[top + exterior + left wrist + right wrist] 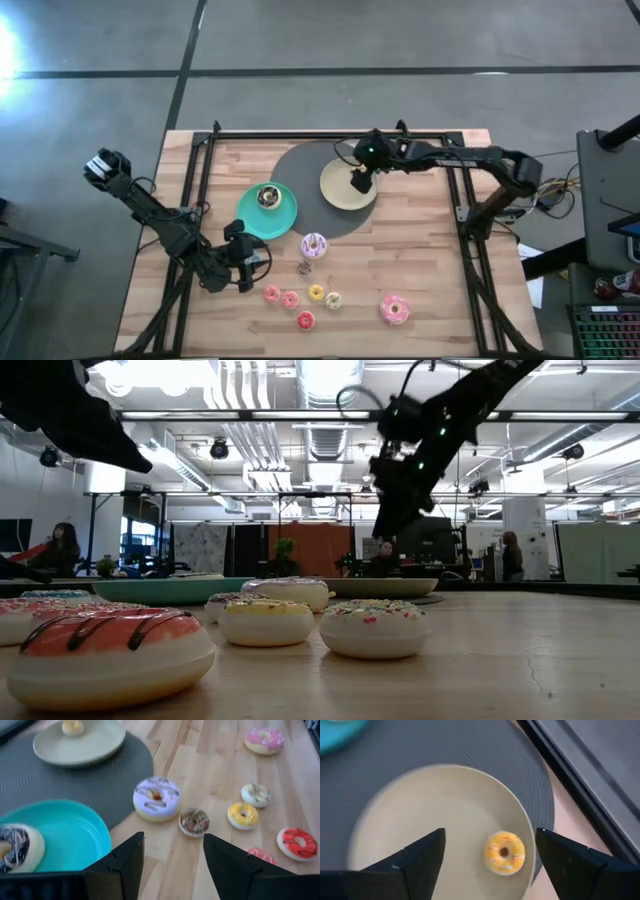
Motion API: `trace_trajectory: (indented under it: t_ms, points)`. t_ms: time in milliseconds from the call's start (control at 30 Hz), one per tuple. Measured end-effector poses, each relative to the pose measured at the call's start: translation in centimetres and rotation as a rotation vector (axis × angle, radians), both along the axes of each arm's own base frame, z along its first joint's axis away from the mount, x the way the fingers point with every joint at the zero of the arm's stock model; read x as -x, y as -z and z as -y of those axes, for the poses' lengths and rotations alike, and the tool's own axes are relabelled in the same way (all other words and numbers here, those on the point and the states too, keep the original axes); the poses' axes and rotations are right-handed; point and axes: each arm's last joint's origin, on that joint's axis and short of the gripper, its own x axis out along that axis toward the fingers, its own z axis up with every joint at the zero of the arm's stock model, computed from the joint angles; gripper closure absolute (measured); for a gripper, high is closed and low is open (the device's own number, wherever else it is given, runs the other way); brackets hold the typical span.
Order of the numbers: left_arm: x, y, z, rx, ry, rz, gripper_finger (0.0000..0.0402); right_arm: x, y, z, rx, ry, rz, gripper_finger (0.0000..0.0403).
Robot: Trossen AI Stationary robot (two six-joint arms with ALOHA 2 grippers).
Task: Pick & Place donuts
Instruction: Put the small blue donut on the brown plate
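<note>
A small yellow donut lies flat on the pale-yellow plate. My right gripper hovers open above it, a finger on either side, clear of it. On the teal plate lies a brown-and-white donut. A lilac donut, a tiny brown one and several small donuts rest flat on the wood nearer the front. My left gripper stands open above the table's near left, with nothing between its fingers, pointing toward the lilac donut.
The pale-yellow plate sits on a round dark-grey mat; the teal one just overlaps its left edge. A large pink donut lies near the front right, a red one at the front edge. A black frame runs along the table's left, far and right sides.
</note>
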Motion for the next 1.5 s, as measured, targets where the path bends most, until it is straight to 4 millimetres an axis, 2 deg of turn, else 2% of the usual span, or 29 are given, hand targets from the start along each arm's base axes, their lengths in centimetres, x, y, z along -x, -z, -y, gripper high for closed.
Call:
trace_trajectory:
  t_ms: [167, 333, 533, 733, 933, 1133, 1500]
  points:
    - [0.3, 0.3, -0.1, 0.055, -0.012, -0.045, 0.0223, 1.2, -2.3, -4.1, 0.027, -0.113, 0.078, 0.0109]
    - [0.3, 0.4, -0.1, 0.061, -0.017, -0.057, 0.0223, 2.6, -3.0, -9.1, 0.026, -0.257, 0.144, 0.0116]
    - [0.4, 0.5, -0.1, 0.065, -0.008, -0.065, 0.0223, 4.4, -2.0, -14.9, -0.004, -0.441, 0.257, 0.0117]
    - [0.2, 1.1, 0.2, 0.099, 0.028, -0.122, 0.0223, 5.7, -0.9, -19.1, -0.001, -0.555, 0.373, 0.0125]
    - [0.1, 2.9, 0.5, 0.114, -0.014, -0.24, 0.0223, 6.5, -0.3, -21.8, -0.009, -0.57, 0.39, 0.0133]
    - [0.3, 4.7, 0.4, 0.077, -0.102, -0.368, 0.0223, 6.6, -0.1, -23.3, -0.051, -0.597, 0.41, 0.0137]
    - [-0.4, 3.9, 1.0, 0.076, -0.08, -0.36, 0.0222, 6.7, -0.2, -23.8, -0.039, -0.601, 0.42, 0.0113]
